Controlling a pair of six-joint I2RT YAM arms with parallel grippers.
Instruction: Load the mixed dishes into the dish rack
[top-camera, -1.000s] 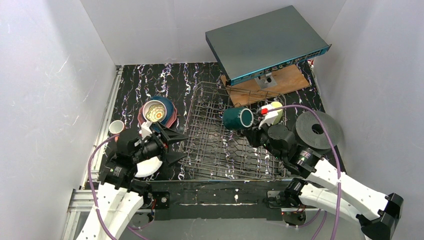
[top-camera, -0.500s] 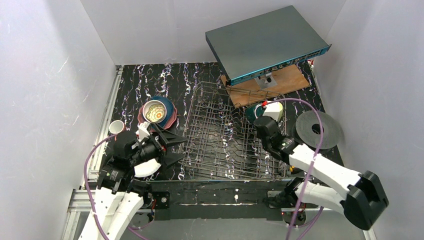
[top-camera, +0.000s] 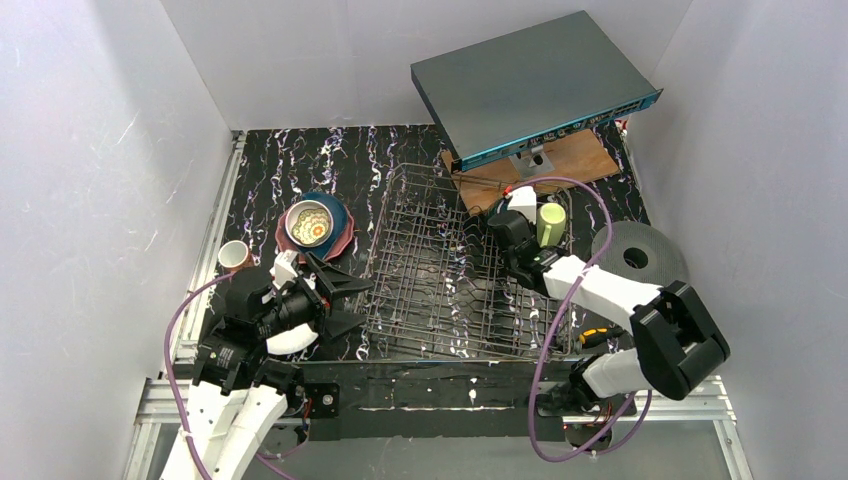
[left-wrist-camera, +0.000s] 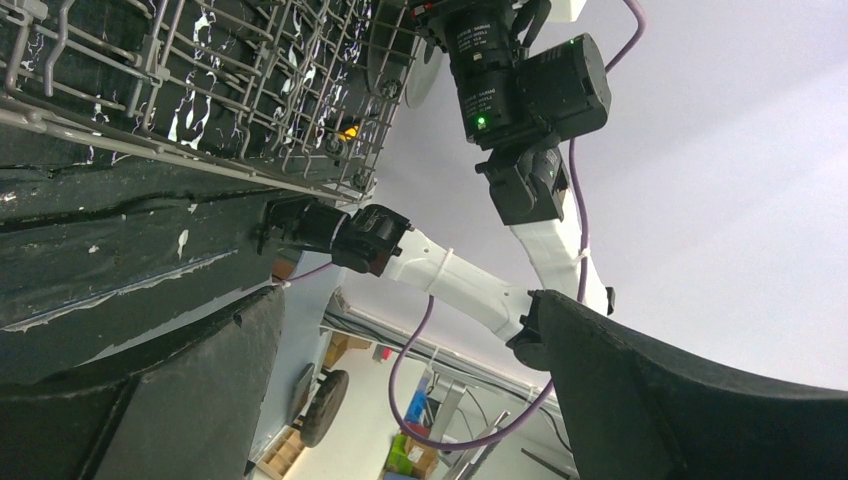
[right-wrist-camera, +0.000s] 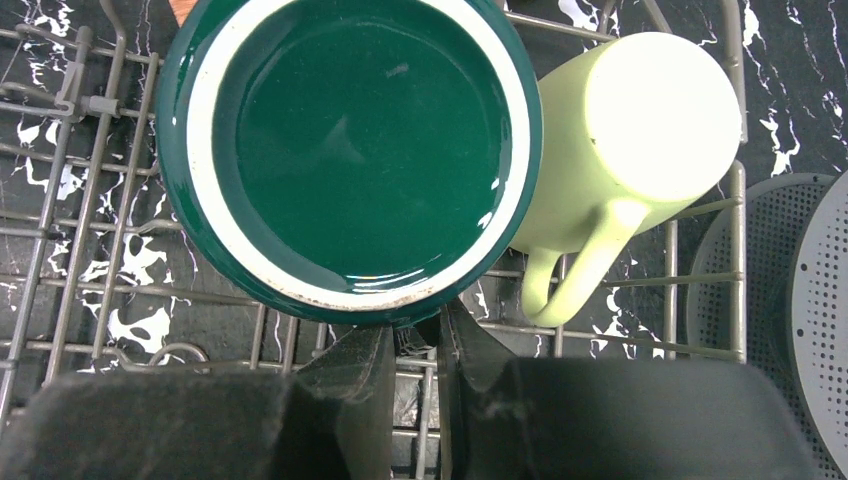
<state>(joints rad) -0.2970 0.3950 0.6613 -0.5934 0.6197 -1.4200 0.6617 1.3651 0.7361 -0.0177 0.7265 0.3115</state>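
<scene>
The dish rack (top-camera: 440, 280) stands mid-table. My right gripper (top-camera: 505, 225) is low over its far right corner. In the right wrist view it (right-wrist-camera: 412, 335) is shut on the handle of the dark teal mug (right-wrist-camera: 350, 150), whose base faces the camera, over the rack wires (right-wrist-camera: 90, 250). A light green mug (right-wrist-camera: 620, 130) stands upside down in the rack right beside it, also in the top view (top-camera: 551, 223). My left gripper (top-camera: 340, 295) is open and empty at the rack's left side; its wrist view shows its fingers (left-wrist-camera: 690, 400) wide apart below the rack (left-wrist-camera: 200, 90).
Left of the rack, a patterned bowl (top-camera: 308, 223) sits on stacked blue and pink plates (top-camera: 340, 232). A salmon-pink mug (top-camera: 234, 255) stands at the left edge. A white bowl (top-camera: 292, 338) lies under my left arm. A grey disc (top-camera: 640, 255) and a grey box (top-camera: 530, 85) are at the right.
My right gripper has carried the dark teal mug from above the rack's middle to the far right corner and lowered it beside the green mug. My left gripper barely shifted.
</scene>
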